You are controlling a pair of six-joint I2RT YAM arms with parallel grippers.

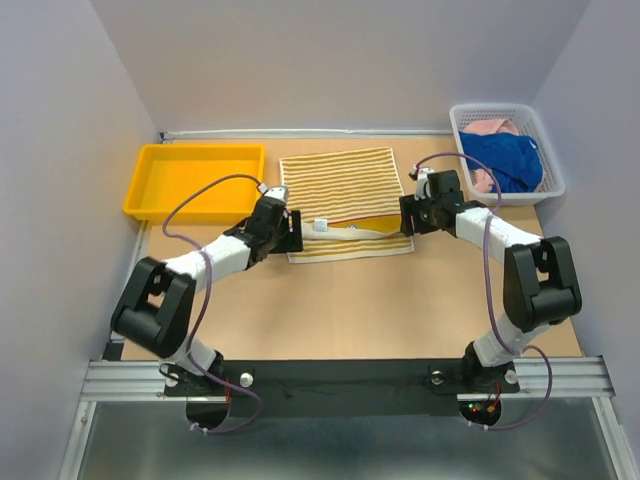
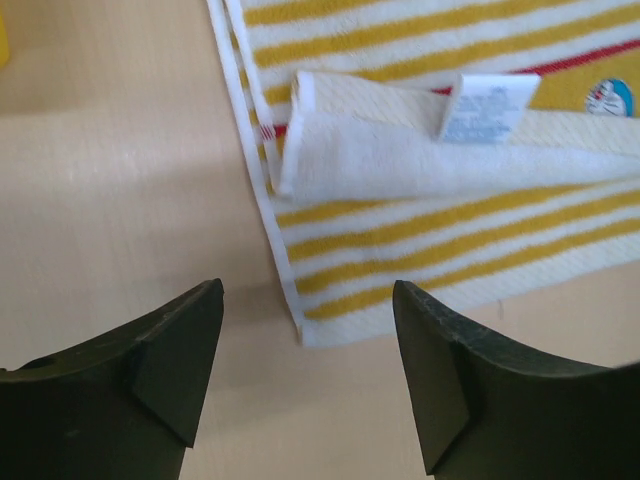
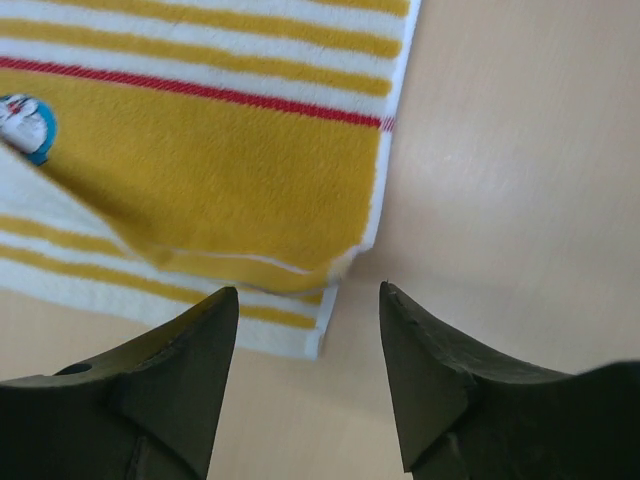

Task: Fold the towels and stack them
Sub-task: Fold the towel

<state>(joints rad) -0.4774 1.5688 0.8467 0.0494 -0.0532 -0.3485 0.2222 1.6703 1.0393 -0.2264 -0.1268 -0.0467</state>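
Striped towel (image 1: 345,185) in yellow and cream lies spread at the middle of the surface (image 1: 350,300), its near edge turned back over itself in a narrow strip. The left pincer (image 1: 292,232) sits at its near-left corner and the right pincer (image 1: 408,215) at its right edge; from above their fingers are too dark to separate. A yellow bin (image 1: 195,182) stands to the left. At the far right a white basket (image 1: 487,107) holds the blue towel (image 1: 505,160), which covers most of the pink towel (image 1: 488,128).

From the left wrist, the left pincer (image 2: 308,370) stands apart with bare surface and the striped towel's (image 2: 420,240) corner in the gap. A label (image 2: 487,105) sits on the turned-back flap; a cartoon patch (image 2: 608,97) is cut off at the frame edge.

From the right wrist, the right pincer (image 3: 308,380) also stands apart, gripping nothing, just short of the striped towel's (image 3: 230,170) folded corner. The cartoon patch (image 3: 20,125) is half out of frame.
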